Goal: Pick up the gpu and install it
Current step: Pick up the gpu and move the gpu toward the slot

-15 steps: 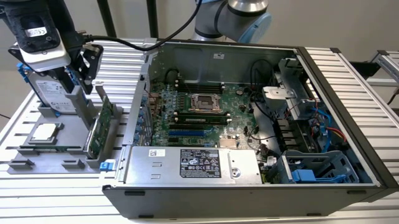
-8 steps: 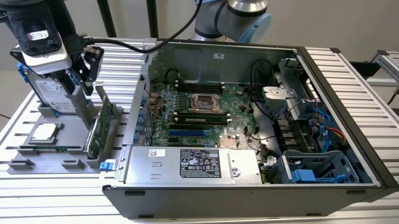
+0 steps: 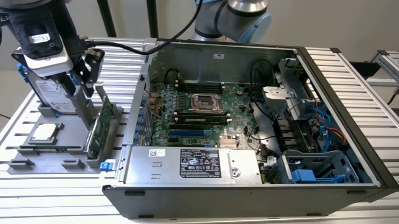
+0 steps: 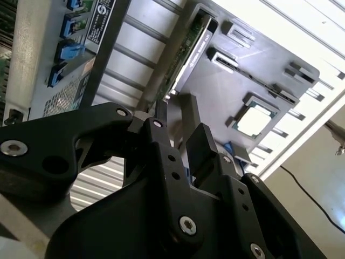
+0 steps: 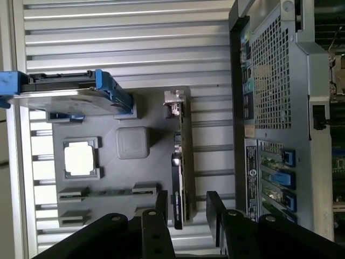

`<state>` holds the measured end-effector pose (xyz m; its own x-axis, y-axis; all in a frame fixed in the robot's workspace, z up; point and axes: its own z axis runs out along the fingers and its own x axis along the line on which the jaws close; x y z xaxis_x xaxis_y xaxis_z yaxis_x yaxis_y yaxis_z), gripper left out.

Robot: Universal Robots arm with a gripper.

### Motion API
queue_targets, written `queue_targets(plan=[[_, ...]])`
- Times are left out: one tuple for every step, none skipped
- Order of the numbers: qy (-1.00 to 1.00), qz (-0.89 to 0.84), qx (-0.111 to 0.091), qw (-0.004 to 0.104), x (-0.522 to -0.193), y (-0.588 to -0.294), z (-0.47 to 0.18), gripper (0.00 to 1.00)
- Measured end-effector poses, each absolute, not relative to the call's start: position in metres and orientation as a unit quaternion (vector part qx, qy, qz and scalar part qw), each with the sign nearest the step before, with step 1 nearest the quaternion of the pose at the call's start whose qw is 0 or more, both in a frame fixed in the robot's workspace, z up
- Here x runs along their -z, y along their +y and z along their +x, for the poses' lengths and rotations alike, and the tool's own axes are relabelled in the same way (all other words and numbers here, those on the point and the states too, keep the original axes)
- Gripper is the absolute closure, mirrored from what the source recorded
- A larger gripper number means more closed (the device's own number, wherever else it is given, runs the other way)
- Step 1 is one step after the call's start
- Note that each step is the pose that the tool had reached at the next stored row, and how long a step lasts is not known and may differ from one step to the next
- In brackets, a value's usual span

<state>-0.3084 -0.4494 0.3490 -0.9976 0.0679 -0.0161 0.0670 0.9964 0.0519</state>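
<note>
a grey plastic tray (image 5: 140,172) holds an upright silver hard drive (image 3: 53,95) and the thin green gpu (image 3: 100,126) on edge, just beside an open black computer case (image 3: 349,121). the black gripper (image 5: 186,205) hangs over the gpu, fingers (image 5: 215,208) apart astride it.

In the exterior view the arm (image 3: 39,32) runs off the top edge, its wrist housing covering the upper part of the hard drive (image 3: 55,97) and the gripper (image 3: 87,84) leaving the top of the gpu (image 3: 100,126) in view. In the second wrist view the black fingers (image 4: 190,116) block the card's near end, and whether their pads touch it cannot be told. In the first wrist view the computer case (image 5: 269,108) and the drive are each cropped by the frame
</note>
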Motion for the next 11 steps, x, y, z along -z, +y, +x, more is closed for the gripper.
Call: queue_targets(plan=[[0.999, 0.034, -0.026, 0.009, -0.3485, -0.4494, -0.3084, 0.00], [0.999, 0.034, -0.026, 0.009, -0.3480, -0.4494, -0.3084, 0.00], [0.999, 0.034, -0.026, 0.009, -0.3475, -0.4494, -0.3084, 0.00], [0.999, 0.034, -0.026, 0.009, -0.3470, -0.4494, -0.3084, 0.00], [0.999, 0.034, -0.026, 0.009, -0.3465, -0.4494, -0.3084, 0.00], [0.999, 0.034, -0.026, 0.009, -0.3460, -0.4494, -0.3084, 0.00], [0.999, 0.034, -0.026, 0.009, -0.3455, -0.4494, -0.3084, 0.00], [0.999, 0.034, -0.026, 0.009, -0.3450, -0.4494, -0.3084, 0.00], [0.999, 0.034, -0.026, 0.009, -0.3445, -0.4494, -0.3084, 0.00], [0.999, 0.034, -0.026, 0.009, -0.3440, -0.4494, -0.3084, 0.00], [0.999, 0.034, -0.026, 0.009, -0.3435, -0.4494, -0.3084, 0.00]])
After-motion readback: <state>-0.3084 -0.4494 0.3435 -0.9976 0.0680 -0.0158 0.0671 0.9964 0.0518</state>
